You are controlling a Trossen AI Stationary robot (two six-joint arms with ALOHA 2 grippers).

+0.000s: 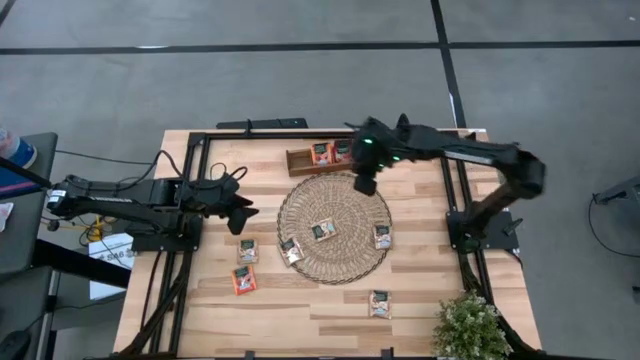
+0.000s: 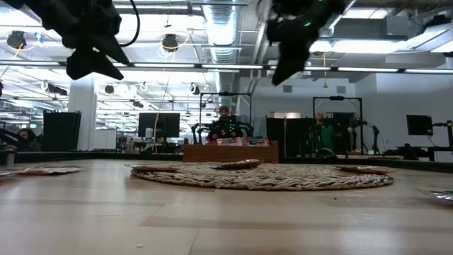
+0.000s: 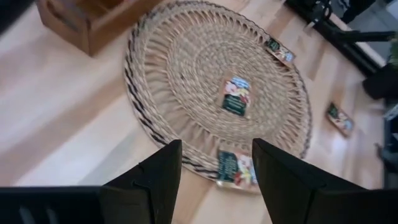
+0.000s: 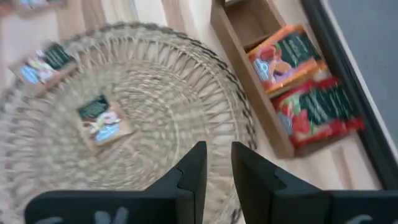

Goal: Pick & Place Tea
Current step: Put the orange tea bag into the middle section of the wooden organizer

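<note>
A: Entry one, hazards, largest item first. The mat (image 1: 334, 228) is coarse and ribbed. A sachet lying on it sits flat in the weave, so fingertips coming down may snag a strand and drag the mat rather than lift the tea.

B: Next, the tray (image 1: 325, 158), far side of the table?

A: Two sachets in it, one orange (image 4: 285, 57), one red (image 4: 317, 111), the red one riding up onto the tray's edge. My guess: another sachet dropped into that compartment could land on the pile and slide off onto the table.

B: And the loose tea?

A: One sachet at mat centre (image 1: 324, 231). One on the mat's right edge (image 1: 382, 237). One half off its near-left rim (image 1: 291, 252), likely to tip or skate if pinched by the overhanging part. Two on bare wood left of the mat (image 1: 246, 266), one near and right (image 1: 379, 303). All thin and flat, so a shallow grasp would probably slip.

B: Arms?

A: Right arm reaches in from the right, elbow bent, wrist over the mat's far edge beside the tray. Right gripper (image 4: 215, 171) is raised clear of the table, pointing down, fingers nearly together with a narrow gap, nothing between them.

B: Left?

A: Left arm lies stretched from the left side. Left gripper (image 3: 216, 177) hangs left of the mat, aimed at the rim sachet, fingers partly open, holding nothing.
</note>
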